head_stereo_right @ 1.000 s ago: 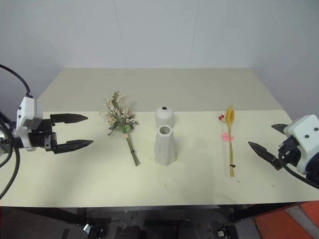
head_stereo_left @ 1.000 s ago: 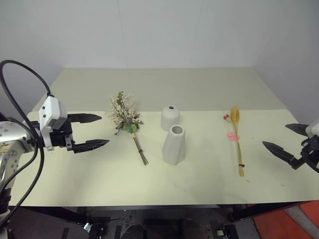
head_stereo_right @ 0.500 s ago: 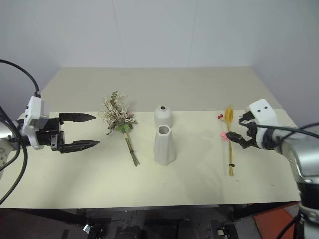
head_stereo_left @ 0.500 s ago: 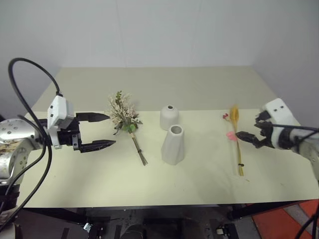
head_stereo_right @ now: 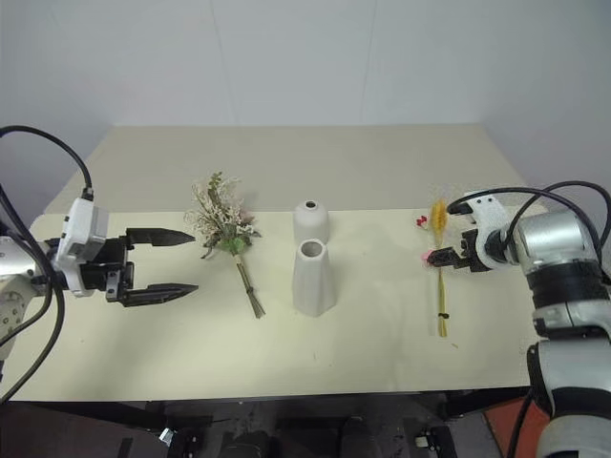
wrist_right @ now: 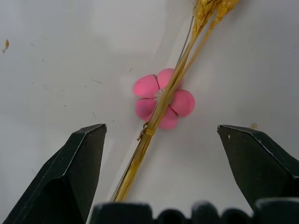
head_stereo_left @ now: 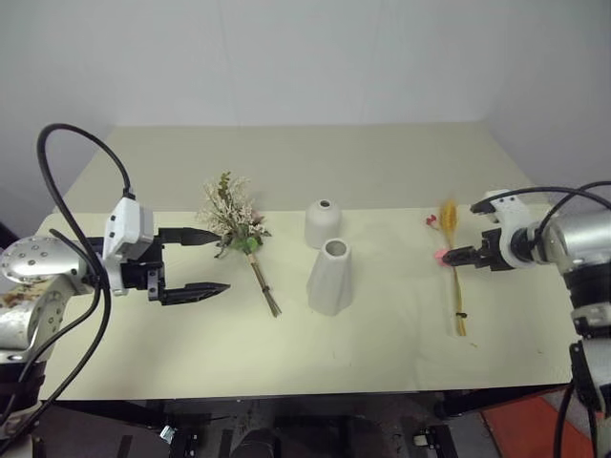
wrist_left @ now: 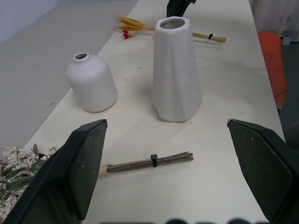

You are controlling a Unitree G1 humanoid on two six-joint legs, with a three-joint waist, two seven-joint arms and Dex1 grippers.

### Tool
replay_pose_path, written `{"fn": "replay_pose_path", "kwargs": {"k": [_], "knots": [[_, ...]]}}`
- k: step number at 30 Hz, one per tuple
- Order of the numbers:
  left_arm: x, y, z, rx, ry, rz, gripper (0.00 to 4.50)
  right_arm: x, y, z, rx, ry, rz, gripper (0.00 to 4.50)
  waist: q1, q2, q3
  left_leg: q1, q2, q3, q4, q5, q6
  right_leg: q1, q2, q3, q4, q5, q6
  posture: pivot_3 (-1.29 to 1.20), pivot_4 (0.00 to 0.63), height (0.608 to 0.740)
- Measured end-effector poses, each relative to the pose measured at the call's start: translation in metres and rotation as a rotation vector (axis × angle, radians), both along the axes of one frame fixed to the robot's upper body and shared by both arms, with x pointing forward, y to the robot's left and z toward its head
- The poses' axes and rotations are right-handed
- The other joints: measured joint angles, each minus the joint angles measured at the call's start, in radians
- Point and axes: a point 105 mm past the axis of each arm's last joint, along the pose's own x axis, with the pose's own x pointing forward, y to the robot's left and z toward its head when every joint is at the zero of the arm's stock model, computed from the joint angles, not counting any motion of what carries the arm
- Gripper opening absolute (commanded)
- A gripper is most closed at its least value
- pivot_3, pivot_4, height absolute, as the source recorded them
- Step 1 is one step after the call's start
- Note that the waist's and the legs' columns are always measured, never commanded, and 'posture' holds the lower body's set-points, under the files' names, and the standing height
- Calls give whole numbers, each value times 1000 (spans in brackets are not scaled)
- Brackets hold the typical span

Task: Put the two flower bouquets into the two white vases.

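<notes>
Both bouquets lying flat on the table point(head_stereo_left: 382, 172), neither vase filled yet. Bushy bunch point(head_stereo_left: 239, 234) sitting at 9 o'clock of the vases, head toward 12, stems trailing toward 5. Tall cone vase point(head_stereo_left: 331, 278) standing upright mid-table, short round vase point(head_stereo_left: 324, 223) upright just beside it at 12 o'clock, apart from it. Slim yellow plume point(head_stereo_left: 452, 267) lying at 3 o'clock of the vases, well apart, head toward 12, pink blossom point(wrist_right: 163, 98) partway down the stem. Left gripper point(head_stereo_left: 210, 260) hovering at 9 o'clock of the bushy bunch, jaws spread wide, holding nothing, upper fingertip reaching just to the sprigs; contact impossible to tell. Right gripper point(head_stereo_right: 441, 244) poised over the plume at the pink blossom, jaws spread wide, stem running between the fingers point(wrist_right: 74, 177) in the right wrist view, nothing gripped. Left wrist view showing both vases, the bunch's tied stems and the plume beyond.
</notes>
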Motion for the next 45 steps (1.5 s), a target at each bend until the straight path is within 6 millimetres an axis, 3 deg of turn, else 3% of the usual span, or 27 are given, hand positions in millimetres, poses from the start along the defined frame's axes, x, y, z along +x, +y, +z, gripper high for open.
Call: {"fn": "replay_pose_path", "kwargs": {"k": [3,9,15,21,23,26,29,31,36,45], "knots": [[0,0,0,0,0,-1,4500,5,7,-6,25,35,31,3953,-10,0,0,0,0,0,0,0,0,0,1,0,0,0,0,0,150,740],[0,0,-1,1,2,-1,4500,7,7,-29,11,119,58,1903,-15,0,0,0,0,0,0,0,-1,-1,1,0,1,1,-1,0,150,740],[-2,-1,-4,6,9,1,4500,13,5,-26,-4,111,58,10,-17,0,0,0,1,0,0,1,-2,-1,2,1,1,2,-1,0,150,740],[-2,0,-6,4,20,19,4500,28,7,-15,-63,4,55,10,-17,0,0,0,1,0,0,1,-2,-3,2,3,1,2,-1,0,150,740],[-2,0,-5,5,19,21,4500,46,22,8,-70,-172,69,10,-23,0,0,-1,1,2,-1,1,-2,-7,3,6,3,2,-1,0,150,740],[-1,2,-4,6,14,29,4500,74,62,70,-129,-669,119,10,-33,0,0,-6,3,3,-1,3,-5,-16,5,11,7,3,-1,0,150,740],[0,1,-2,4,8,36,4500,71,110,114,-15,-1041,165,10,-40,0,0,-7,4,5,-1,4,-7,-17,6,13,14,3,-1,0,150,740],[0,2,0,3,12,40,4500,60,136,137,193,-1187,197,10,-39,0,0,-6,4,4,-1,4,-6,-17,6,14,15,3,-1,0,150,740],[2,3,5,13,1,49,4500,46,161,170,600,-1328,193,10,-36,1,0,-6,4,0,-1,4,-6,-16,7,14,15,4,-1,0,150,740],[2,6,6,15,6,67,4500,37,193,172,849,-1309,256,10,-43,2,0,-4,5,0,-1,4,-6,-17,9,16,16,4,-2,0,150,740]]}}
